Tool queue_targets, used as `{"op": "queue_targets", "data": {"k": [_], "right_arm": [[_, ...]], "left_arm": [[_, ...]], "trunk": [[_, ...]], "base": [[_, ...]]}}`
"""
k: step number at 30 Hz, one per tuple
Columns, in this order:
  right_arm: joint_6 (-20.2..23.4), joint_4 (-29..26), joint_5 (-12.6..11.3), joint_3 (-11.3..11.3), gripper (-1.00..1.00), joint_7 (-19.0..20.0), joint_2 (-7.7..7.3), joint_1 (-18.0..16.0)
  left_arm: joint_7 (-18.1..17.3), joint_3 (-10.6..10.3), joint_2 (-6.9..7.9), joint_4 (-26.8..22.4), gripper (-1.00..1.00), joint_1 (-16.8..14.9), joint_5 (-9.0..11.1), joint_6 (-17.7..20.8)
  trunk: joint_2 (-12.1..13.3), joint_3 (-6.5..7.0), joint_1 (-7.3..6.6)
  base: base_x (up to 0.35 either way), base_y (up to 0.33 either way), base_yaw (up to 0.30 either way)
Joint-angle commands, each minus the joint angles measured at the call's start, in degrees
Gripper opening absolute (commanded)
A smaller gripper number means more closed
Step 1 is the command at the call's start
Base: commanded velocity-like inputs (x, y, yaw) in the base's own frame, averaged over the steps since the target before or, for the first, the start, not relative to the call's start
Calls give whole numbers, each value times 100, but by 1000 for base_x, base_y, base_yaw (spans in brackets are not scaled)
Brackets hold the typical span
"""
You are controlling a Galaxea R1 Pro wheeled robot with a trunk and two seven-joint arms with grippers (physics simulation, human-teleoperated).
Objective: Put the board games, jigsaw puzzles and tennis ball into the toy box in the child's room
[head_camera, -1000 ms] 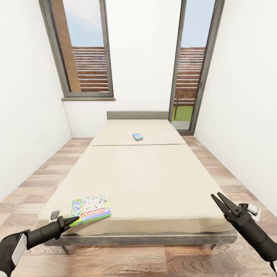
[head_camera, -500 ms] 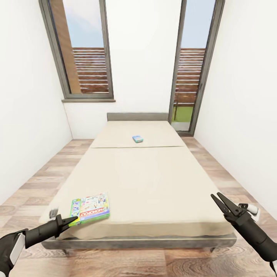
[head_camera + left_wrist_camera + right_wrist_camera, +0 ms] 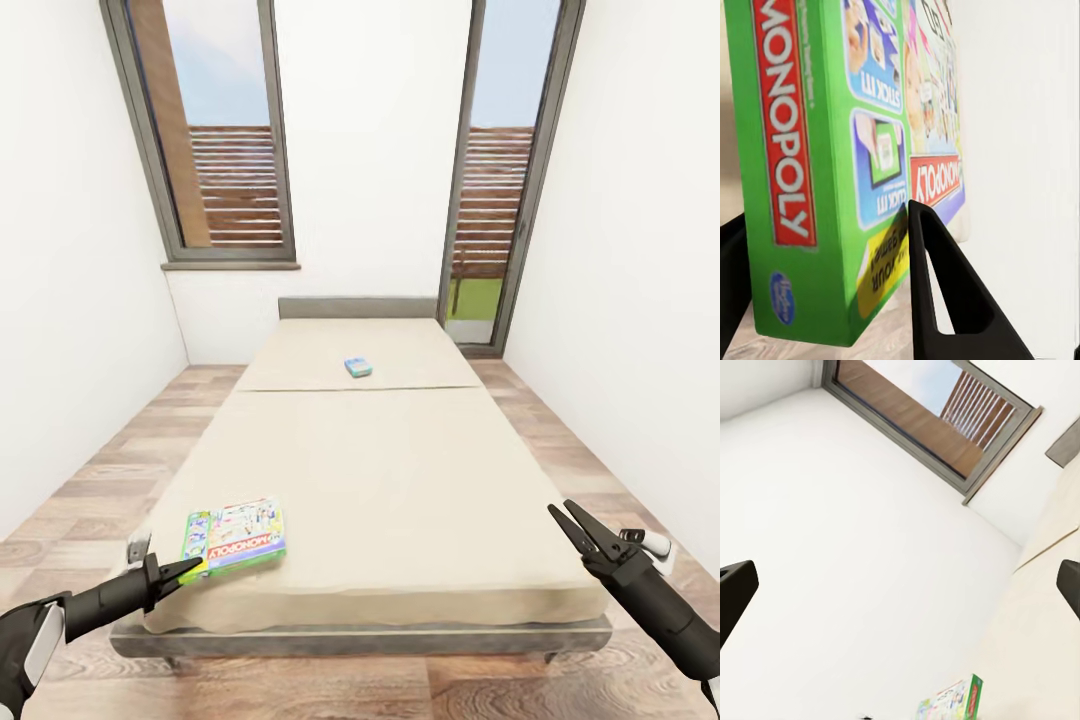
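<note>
Head view: the left gripper [image 3: 185, 572] is at the near left corner of the bed [image 3: 400, 470], its fingers apart on both sides of the green edge of a board game [image 3: 236, 536] which lies flat on the mattress there. In the left wrist view, this box [image 3: 832, 150] stands between the two black fingers [image 3: 945, 292]; I cannot tell if they touch it. A second, small blue board game [image 3: 358, 367] lies far up the bed, near the headboard [image 3: 357, 304]. The right gripper [image 3: 578, 527] is in the air by the near right corner of the bed, with fingers apart and empty.
</note>
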Motion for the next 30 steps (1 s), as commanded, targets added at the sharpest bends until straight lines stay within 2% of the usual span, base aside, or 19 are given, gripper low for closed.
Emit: {"op": "queue_targets", "data": {"k": [1,6,9,14,18,22,24,30], "right_arm": [[34,0,-21,-3,100,3,0,-3],[33,-2,-21,-6,100,3,0,-3],[36,-2,-21,-4,100,2,0,-3],[41,-10,-21,0,100,-20,0,-3],[36,-10,-21,3,100,-26,0,-3],[35,-14,-14,12,100,-94,0,-2],[63,-17,-4,36,100,-202,-17,0],[106,-66,20,80,100,-1183,-81,2]], "left_arm": [[-65,-7,-2,-48,-100,-2,-22,58],[-418,-81,-1,-245,-100,-3,-34,175],[-665,-245,12,-358,-100,-2,-48,222],[-1182,-696,122,-480,-100,-2,-58,336],[-1440,-828,224,-495,-100,-2,-61,348],[-1570,-869,346,-584,-100,-2,-57,351],[-1664,-876,378,-638,-100,-2,-57,352],[-2122,-883,519,-695,-100,-2,-62,352]], "trunk": [[39,13,-23],[240,103,-133],[360,156,-199],[561,246,-309],[721,318,-397],[882,390,-485],[962,426,-529],[1202,533,-660]], "base": [[0,0,0],[0,0,0],[0,0,0],[0,0,0],[0,0,0],[0,0,0],[0,0,0],[0,0,0]]}}
